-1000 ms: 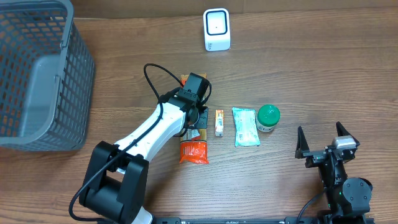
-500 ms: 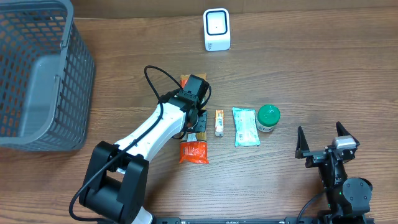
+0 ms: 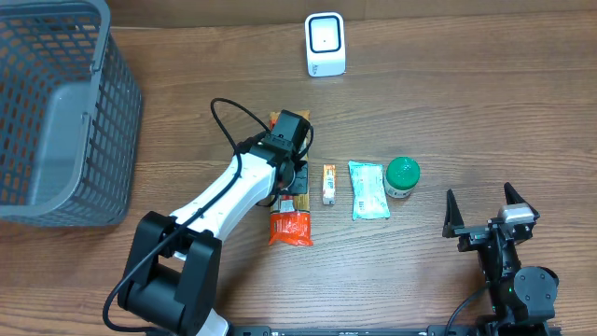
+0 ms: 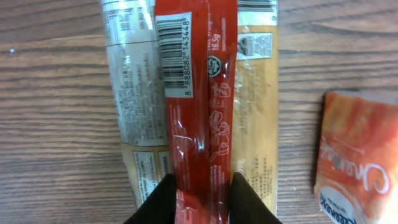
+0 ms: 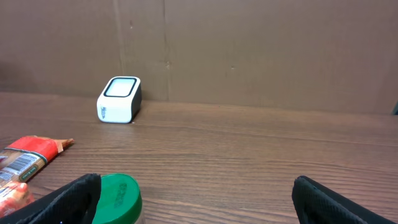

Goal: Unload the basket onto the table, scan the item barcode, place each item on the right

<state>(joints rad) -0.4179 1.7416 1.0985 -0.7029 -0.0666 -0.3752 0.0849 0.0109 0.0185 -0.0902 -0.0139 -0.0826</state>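
Observation:
A long red stick packet with a white barcode label lies lengthwise on a tan and silver packet on the wooden table. My left gripper is part open over the red packet's near end, one black finger at each side. From overhead the left gripper covers most of both packets. The white scanner stands at the far edge, also visible as a scanner in the right wrist view. My right gripper stands open and empty at the near right.
An orange pouch lies just in front of the left gripper. To its right lie a small stick sachet, a teal packet and a green-lidded jar. A grey wire basket fills the far left.
The left arm has shifted slightly to the left, and its cable loop moved with it. The right arm has not moved.

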